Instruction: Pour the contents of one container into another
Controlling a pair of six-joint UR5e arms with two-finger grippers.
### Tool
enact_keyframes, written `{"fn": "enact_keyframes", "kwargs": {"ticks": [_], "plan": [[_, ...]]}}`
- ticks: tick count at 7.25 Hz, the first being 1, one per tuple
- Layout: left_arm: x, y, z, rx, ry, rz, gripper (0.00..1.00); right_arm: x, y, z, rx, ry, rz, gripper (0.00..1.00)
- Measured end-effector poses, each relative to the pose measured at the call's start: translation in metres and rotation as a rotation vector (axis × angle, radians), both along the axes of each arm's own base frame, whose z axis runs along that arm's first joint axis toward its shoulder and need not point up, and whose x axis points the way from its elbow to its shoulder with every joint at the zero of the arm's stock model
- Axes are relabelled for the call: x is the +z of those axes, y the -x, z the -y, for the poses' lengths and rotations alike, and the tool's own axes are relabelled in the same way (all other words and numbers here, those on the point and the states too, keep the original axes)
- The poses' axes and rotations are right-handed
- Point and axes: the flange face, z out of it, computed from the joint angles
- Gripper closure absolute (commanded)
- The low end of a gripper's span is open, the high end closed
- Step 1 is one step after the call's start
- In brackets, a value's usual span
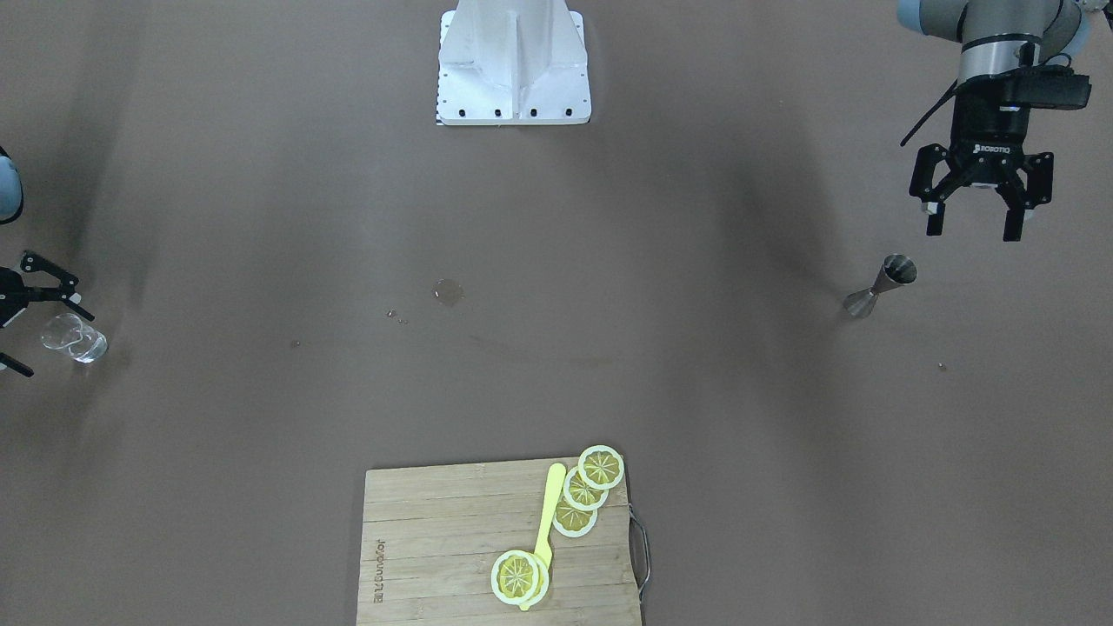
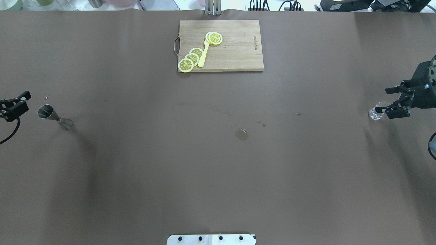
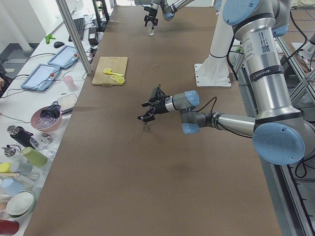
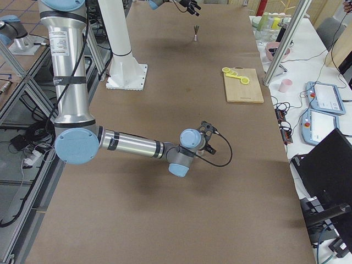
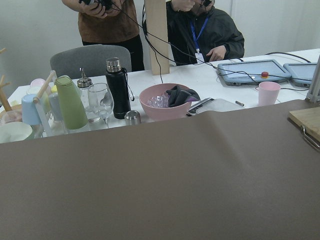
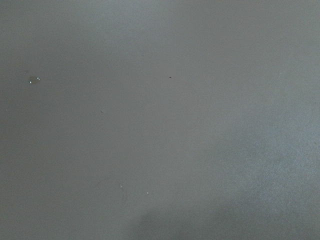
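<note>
A steel jigger (image 1: pixel 880 285) stands upright on the brown table, at the left end in the overhead view (image 2: pixel 54 116). My left gripper (image 1: pixel 974 224) hangs open and empty just beyond it, apart from it and well above the table (image 3: pixel 147 110). A small clear glass (image 1: pixel 74 337) stands at the opposite end (image 2: pixel 376 111). My right gripper (image 1: pixel 35 317) is wide open, level with the glass, which sits at its fingertips near one finger (image 2: pixel 391 112). I cannot tell whether that finger touches the glass. Neither wrist view shows a container on the brown table.
A wooden cutting board (image 2: pixel 238 58) with lemon slices (image 2: pixel 190 58) and a yellow knife (image 2: pixel 203 56) lies at the table's far middle. A small puddle (image 2: pixel 242 134) and a few drops (image 2: pixel 261 124) mark the centre. The robot's base plate (image 1: pixel 513 96) stands mid-table on my side.
</note>
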Motion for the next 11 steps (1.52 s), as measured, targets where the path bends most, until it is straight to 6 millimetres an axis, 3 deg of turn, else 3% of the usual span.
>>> {"fn": "enact_keyframes", "kwargs": {"ticks": [3, 7, 11], "plan": [[0.035, -0.032, 0.001, -0.053, -0.064, -0.065, 0.03, 0.009, 0.009, -0.004, -0.002, 0.008, -0.014, 0.01], [0.054, -0.088, 0.009, -0.127, -0.100, -0.132, 0.03, 0.025, 0.013, -0.019, -0.017, -0.021, 0.015, 0.02], [0.065, -0.098, -0.002, -0.138, -0.109, -0.146, 0.03, 0.026, -0.002, -0.043, 0.020, -0.052, 0.147, 0.01]]}}
